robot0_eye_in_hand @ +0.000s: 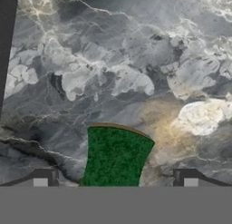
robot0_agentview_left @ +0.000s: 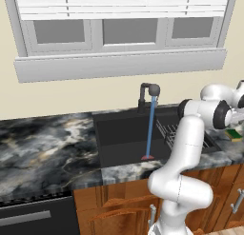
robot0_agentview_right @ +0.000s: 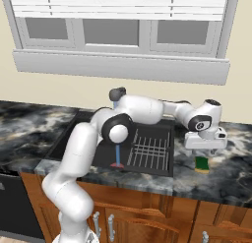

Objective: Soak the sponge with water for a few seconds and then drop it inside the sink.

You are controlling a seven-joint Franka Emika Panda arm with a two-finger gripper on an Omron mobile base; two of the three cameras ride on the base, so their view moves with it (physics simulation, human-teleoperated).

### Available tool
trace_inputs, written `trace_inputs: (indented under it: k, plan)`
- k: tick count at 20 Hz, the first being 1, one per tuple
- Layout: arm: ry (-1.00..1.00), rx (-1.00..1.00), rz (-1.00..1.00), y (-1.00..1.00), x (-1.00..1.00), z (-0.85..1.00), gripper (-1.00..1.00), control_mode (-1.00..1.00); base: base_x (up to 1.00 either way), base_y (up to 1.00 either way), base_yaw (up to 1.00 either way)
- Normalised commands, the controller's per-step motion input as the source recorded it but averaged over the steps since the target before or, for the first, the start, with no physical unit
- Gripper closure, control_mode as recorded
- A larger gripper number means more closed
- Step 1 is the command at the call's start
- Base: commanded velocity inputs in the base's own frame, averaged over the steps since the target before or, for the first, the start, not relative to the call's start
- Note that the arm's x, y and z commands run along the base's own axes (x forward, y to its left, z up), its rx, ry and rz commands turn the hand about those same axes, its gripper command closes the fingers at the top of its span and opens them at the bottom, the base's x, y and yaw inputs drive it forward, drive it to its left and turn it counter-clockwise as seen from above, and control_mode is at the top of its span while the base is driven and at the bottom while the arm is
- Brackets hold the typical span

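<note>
The sponge (robot0_agentview_right: 202, 164) lies green side up on the marble counter to the right of the sink (robot0_agentview_left: 119, 134). It also shows at the right edge of the left base view as the sponge (robot0_agentview_left: 234, 134). My gripper (robot0_agentview_right: 202, 152) hangs open just above it, pointing down. In the hand view the fingertips (robot0_eye_in_hand: 43, 180) stand wide on either side of the sponge (robot0_eye_in_hand: 115, 159), not touching it. The water (robot0_agentview_left: 150, 129) runs in a thin blue stream from the dark faucet (robot0_agentview_left: 150, 91) to the red drain spot.
A wire dish rack (robot0_agentview_right: 150, 151) fills the right part of the sink (robot0_agentview_right: 101, 156), between the water (robot0_agentview_right: 118, 153) and the sponge. Marble counter (robot0_agentview_left: 43, 143) extends left of the basin. A window sill runs above the faucet.
</note>
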Motion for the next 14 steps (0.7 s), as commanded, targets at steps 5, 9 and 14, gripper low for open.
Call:
trace_inputs:
  k: [5, 9, 14]
  plan:
    - [0.00, 0.02, -0.05, 0.00, 0.03, -0.07, -1.00, -1.00, 0.00, 0.00, 0.00]
    - [0.01, 0.03, -0.01, 0.00, 0.00, -0.02, -1.00, -1.00, 0.00, 0.00, 0.00]
    - [0.00, 0.03, 0.00, 0.00, 0.00, -0.22, -1.00, -1.00, 0.00, 0.00, 0.00]
